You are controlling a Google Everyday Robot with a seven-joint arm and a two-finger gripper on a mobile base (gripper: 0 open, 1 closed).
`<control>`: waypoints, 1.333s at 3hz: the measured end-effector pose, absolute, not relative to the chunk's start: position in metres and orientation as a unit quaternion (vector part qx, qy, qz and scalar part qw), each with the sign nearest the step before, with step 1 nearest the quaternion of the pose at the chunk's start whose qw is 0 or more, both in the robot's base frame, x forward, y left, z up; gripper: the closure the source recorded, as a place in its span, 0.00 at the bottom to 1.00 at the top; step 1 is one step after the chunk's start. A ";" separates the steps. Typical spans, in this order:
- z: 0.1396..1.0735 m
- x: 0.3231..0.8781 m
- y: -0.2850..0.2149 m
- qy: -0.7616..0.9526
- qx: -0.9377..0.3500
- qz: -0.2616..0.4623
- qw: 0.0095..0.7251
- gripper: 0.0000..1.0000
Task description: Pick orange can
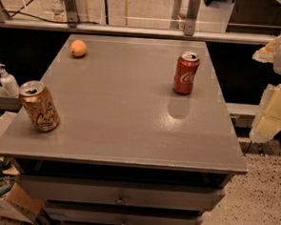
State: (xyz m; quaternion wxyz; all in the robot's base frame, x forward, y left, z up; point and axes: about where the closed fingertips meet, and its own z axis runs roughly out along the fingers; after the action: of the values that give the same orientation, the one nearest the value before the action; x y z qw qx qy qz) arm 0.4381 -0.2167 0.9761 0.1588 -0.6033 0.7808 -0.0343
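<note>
The orange can (39,106), pale orange with dark cursive script and a silver top, stands slightly tilted at the front left corner of the grey table (125,128). My gripper (271,86), with pale yellow fingers (274,113), hangs at the far right edge of the view, off the table's right side and far from the can. It is open and empty.
A red Coca-Cola can (186,73) stands upright at the back right of the table. A small round orange fruit (78,48) lies at the back left. A white pump bottle (8,80) stands on a ledge to the left. Drawers (121,197) are under the tabletop.
</note>
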 end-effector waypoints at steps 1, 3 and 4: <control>0.976 0.438 -0.217 0.781 -0.603 -0.034 0.159 0.00; 0.958 0.437 -0.203 0.788 -0.588 0.013 0.181 0.00; 0.945 0.430 -0.174 0.784 -0.579 0.069 0.214 0.00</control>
State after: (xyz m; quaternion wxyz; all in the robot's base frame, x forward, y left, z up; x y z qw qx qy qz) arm 0.4302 -0.1742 0.9448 0.2142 -0.5787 0.7839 0.0687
